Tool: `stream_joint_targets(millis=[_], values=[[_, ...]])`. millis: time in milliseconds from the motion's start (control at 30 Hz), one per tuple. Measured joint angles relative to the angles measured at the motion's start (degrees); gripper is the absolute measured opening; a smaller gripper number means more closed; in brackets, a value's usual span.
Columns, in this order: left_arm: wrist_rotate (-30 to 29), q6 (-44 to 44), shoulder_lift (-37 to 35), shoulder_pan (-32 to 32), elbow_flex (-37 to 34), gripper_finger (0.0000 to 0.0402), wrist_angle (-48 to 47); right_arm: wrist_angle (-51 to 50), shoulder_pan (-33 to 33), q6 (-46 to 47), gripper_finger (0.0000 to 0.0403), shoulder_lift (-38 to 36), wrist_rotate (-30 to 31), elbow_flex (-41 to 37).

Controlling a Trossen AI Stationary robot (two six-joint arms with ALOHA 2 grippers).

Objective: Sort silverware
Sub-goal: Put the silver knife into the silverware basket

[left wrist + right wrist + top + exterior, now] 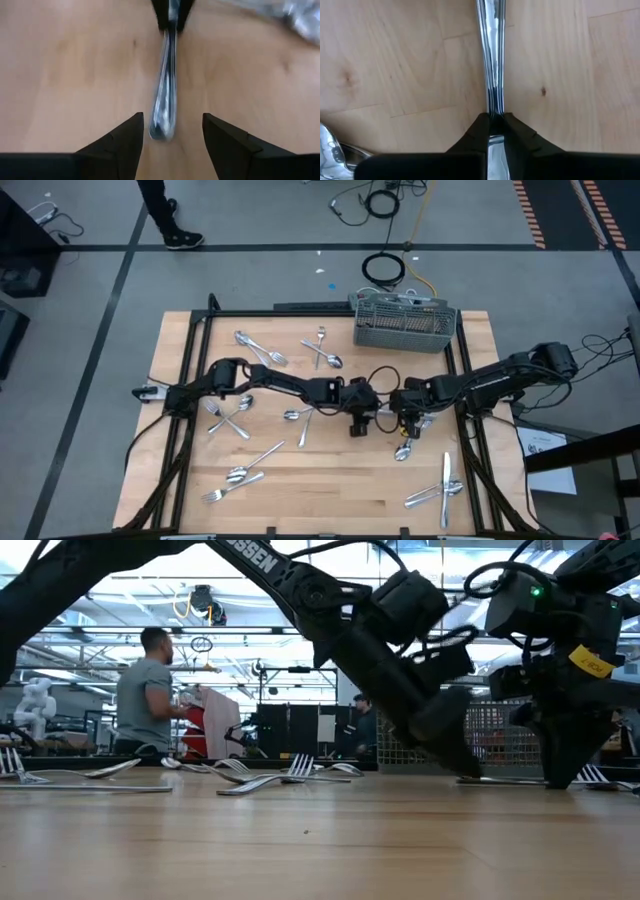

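High view: both arms reach toward the middle of the wooden table (330, 480), the left gripper (360, 423) and the right gripper (404, 420) near each other, just right of centre. Silverware (240, 416) lies scattered — crossed forks and spoons at the left, spoons toward the far edge, a knife and spoon at the near right corner. A grey caddy (404, 322) stands at the far edge, well apart from the grippers. Cables and a person's legs show on the grey floor beyond.

Low view: the two grippers hang low over the tabletop at the right, in front of the mesh caddy; forks (290, 773) lie flat at mid-table. Behind, a person (145, 690) stands in a workshop room with ceiling lights.

Left wrist view: a slim utensil handle (165, 95) lies on the wood, its long axis running straight away from the camera. The left gripper's (172, 142) fingers stand spread on either side of its near end, not touching it. Its far end sits between another pair of dark fingers (161, 15).

Right wrist view: the right gripper (494, 131) is clamped on the handle (492, 55), which points straight ahead from the fingertips along the boards. A spoon bowl (332, 147) shows at the edge.
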Motion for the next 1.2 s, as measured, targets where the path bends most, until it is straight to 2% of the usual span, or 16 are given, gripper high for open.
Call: stream_joint_targets(millis=[167,467,800,900,1200], values=[[-0.3,1.8,-0.2,0.0,0.1,0.0211,0.5,0.2,0.0,0.9,0.0016,-0.5,-0.2,-0.1],[-3.1,6.5,0.8,0.0,0.3,0.0211,2.1,1.0,0.0,1.7,0.0014,-0.6,-4.9,0.0],[0.8,13.8,1.2,-1.4,0.3,0.0211,3.2,4.4,0.0,2.2,0.0014,-0.7,-9.6,0.1],[1.3,14.0,1.2,-1.8,0.3,0.0211,4.0,5.8,0.0,2.4,0.0013,-0.7,-12.0,0.3],[1.3,12.7,1.1,-2.0,0.4,0.0211,4.0,7.8,-0.5,4.5,0.0013,-0.7,-13.5,0.3]])
